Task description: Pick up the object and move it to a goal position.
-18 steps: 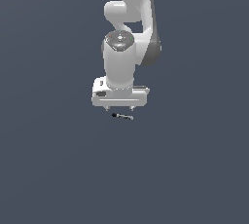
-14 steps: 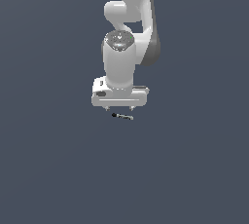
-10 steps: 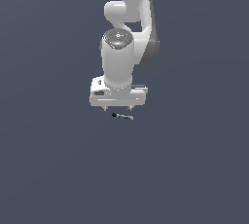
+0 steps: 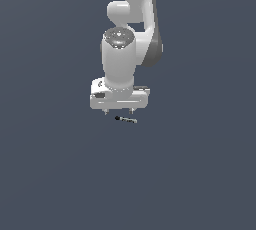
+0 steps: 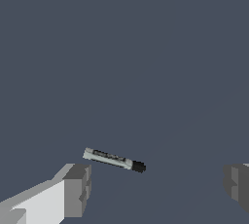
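The gripper [image 4: 119,111] hangs from the white arm [image 4: 120,59] with its fingers pointing down, and its jaws stand wide apart. In the wrist view the two grey fingertips [image 5: 76,189] sit far from each other near opposite sides of the picture, and the gap between them holds only bare floor and the object. Nothing is held, and neither finger touches anything.

The object [image 4: 126,119] is a small slim cylinder lying flat on the dark grey floor [image 4: 60,174]. In the exterior view it lies just below the two short fingertips, a little towards the exterior view's right of the gripper's middle, with its black end towards the exterior view's left. In the wrist view the object [image 5: 114,159] shows a grey-silver body with dark markings and a black cap at one end. It rests between the two fingers but much nearer to one of them, with its silver end just beside that finger's tip and clear of it. It lies at a slight angle to the line between the fingers.
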Tool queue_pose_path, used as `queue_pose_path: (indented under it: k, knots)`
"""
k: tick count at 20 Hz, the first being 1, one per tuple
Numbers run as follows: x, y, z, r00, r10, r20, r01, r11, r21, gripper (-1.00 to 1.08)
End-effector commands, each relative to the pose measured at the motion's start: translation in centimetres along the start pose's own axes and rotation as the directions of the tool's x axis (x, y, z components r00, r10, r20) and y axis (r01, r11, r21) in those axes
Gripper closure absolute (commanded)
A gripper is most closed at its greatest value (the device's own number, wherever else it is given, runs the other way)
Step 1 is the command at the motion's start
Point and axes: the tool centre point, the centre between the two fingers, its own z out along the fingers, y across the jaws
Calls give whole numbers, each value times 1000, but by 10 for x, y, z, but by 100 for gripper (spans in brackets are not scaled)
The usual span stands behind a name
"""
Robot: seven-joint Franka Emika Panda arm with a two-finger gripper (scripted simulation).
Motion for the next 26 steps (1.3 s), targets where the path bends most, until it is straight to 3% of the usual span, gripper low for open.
queue_pose_path:
  k: [1,9,15,20,26]
  knots:
    - [-1,0,1,1000,-11,1,11,1000,0,-92]
    - [-5,-1,13,994,-112,5,112,994,-1,-92]
    - [-12,-2,27,970,-243,11,243,970,2,-92]
    - [-19,-5,43,926,-378,14,378,926,7,-92]
    - [-28,-8,60,847,-532,15,532,847,16,-92]
